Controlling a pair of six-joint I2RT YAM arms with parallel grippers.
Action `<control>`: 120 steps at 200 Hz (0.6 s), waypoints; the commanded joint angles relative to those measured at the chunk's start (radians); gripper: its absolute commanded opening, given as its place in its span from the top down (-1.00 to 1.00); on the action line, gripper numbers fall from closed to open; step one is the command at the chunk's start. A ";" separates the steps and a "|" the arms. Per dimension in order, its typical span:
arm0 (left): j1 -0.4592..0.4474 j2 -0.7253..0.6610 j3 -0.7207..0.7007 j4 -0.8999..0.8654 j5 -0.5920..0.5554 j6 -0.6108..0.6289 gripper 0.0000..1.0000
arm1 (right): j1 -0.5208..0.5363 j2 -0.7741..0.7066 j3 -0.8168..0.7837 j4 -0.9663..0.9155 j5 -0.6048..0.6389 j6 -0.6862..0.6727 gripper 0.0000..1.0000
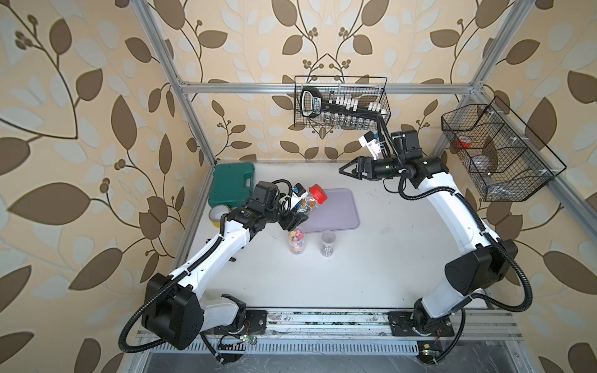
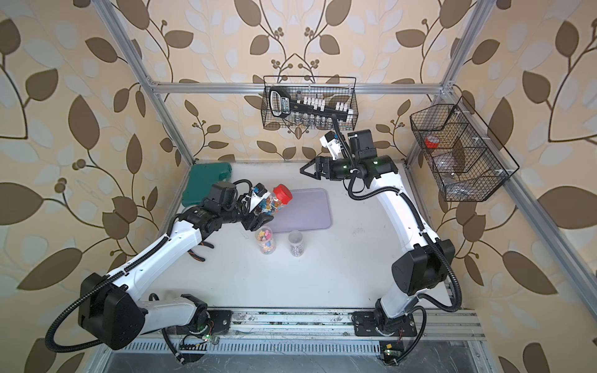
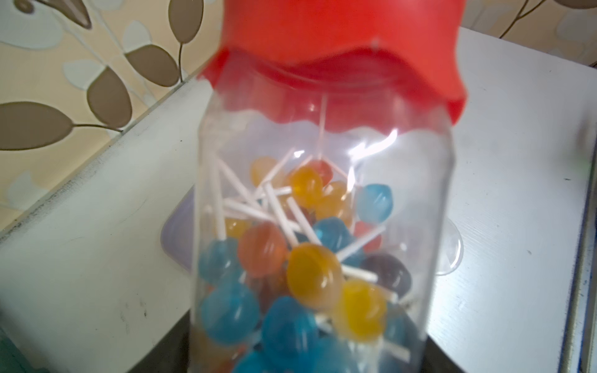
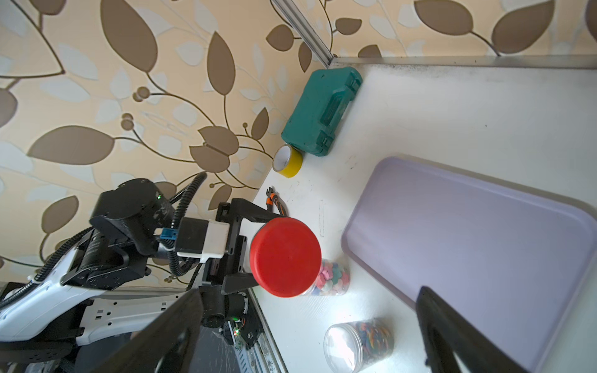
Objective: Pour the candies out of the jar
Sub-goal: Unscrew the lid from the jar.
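While tilting between the jaws, jar (image 3: 323, 226): is being clamped round its clear body by the left gripper (image 1: 300, 210).
Candies (image 3: 313, 271): lollipops are lying inside, red lid (image 1: 318, 194) sitting on.
Tray (image 1: 339, 210): is lying below the lid end.
Second jar (image 1: 296, 240): is standing just beneath that gripper.
Right gripper (image 1: 345, 169): is hovering, jaws spread wide, holding nothing, well apart from the jar.

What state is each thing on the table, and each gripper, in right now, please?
lollipop jar, held tilted, red lid on.
lollipops, all inside the jar.
left gripper, shut on the lollipop jar.
right gripper, open, empty.
tray, empty.
star-candy jar, upright on the table.
swirl-candy jar, upright on the table.
green case, closed.
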 commanded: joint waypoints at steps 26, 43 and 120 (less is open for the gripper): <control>-0.023 -0.042 0.006 0.062 -0.058 0.054 -0.35 | 0.017 0.081 0.022 -0.054 -0.073 0.067 -0.92; -0.029 -0.041 0.004 0.062 -0.056 0.056 -0.35 | 0.033 0.091 0.029 -0.054 -0.071 0.068 -0.91; -0.038 -0.015 0.010 0.047 -0.074 0.071 -0.35 | 0.077 0.169 0.119 -0.093 -0.080 0.075 -0.87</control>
